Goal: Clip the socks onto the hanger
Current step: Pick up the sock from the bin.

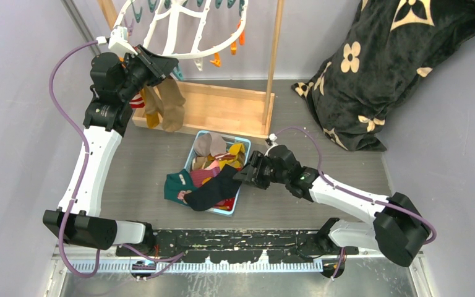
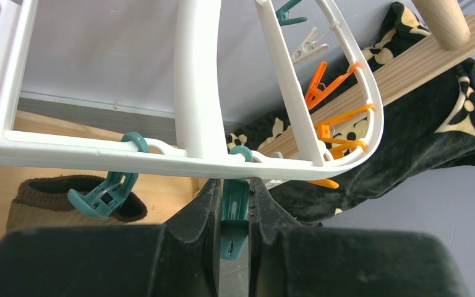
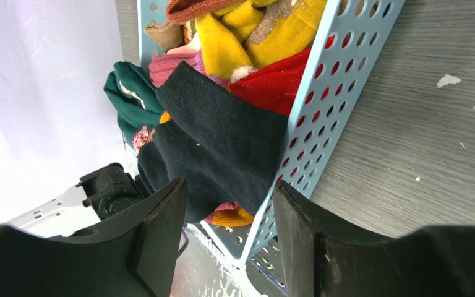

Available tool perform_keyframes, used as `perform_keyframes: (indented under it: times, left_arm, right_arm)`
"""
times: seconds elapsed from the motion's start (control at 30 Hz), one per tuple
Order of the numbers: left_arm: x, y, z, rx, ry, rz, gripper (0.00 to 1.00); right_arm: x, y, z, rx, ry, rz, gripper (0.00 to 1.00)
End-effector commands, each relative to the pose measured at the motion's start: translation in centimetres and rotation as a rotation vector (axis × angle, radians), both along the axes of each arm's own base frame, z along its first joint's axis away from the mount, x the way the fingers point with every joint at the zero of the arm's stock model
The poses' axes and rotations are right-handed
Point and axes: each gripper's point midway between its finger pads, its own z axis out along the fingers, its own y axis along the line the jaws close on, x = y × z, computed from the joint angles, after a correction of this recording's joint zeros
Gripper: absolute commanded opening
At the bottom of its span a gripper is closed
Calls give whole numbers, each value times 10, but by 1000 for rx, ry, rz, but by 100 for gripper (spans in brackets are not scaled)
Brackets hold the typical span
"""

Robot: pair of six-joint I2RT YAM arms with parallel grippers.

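Grey wood-grain tabletop (image 1: 142,161), pale walls on both sides. Found a light wooden stand frame (image 1: 222,108) at the back, with a white plastic oval drying hanger (image 1: 179,37) above it, small orange clips (image 2: 321,86) dangling from its rim. Caught the left gripper (image 2: 236,185) up under the hanger's near rim, pinched tight on a teal plastic clip (image 2: 234,213). Noted a second teal clip (image 2: 105,192) hanging free just beside. Saw tan-brown socks (image 1: 167,105) dangling below that arm.

Spotted a pale blue perforated plastic basket (image 3: 321,105) mid-table, heaped with socks, a teal sock (image 3: 127,93) spilling over one side. Found the right gripper (image 3: 229,189) low at the basket, jaws apart, straddling the blue wall and a black sock (image 3: 222,136) draped over it. Marked a large black flower-patterned blanket (image 1: 377,68) bunched far right, well apart.
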Motion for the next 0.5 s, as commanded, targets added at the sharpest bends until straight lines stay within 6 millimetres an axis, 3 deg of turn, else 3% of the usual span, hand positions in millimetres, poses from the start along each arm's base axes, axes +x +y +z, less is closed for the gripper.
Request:
perform_keyframes:
  times: [0.0, 0.13, 0.47]
  left_arm:
    - [-15, 4, 51, -9, -149, 5, 0]
    - [-14, 5, 47, -7, -142, 9, 0]
    - [-14, 6, 47, -8, -143, 13, 0]
  right_arm:
    - [10, 19, 24, 110, -48, 30, 58]
    - [13, 26, 35, 142, -61, 39, 54]
    - [18, 32, 27, 128, -45, 42, 51]
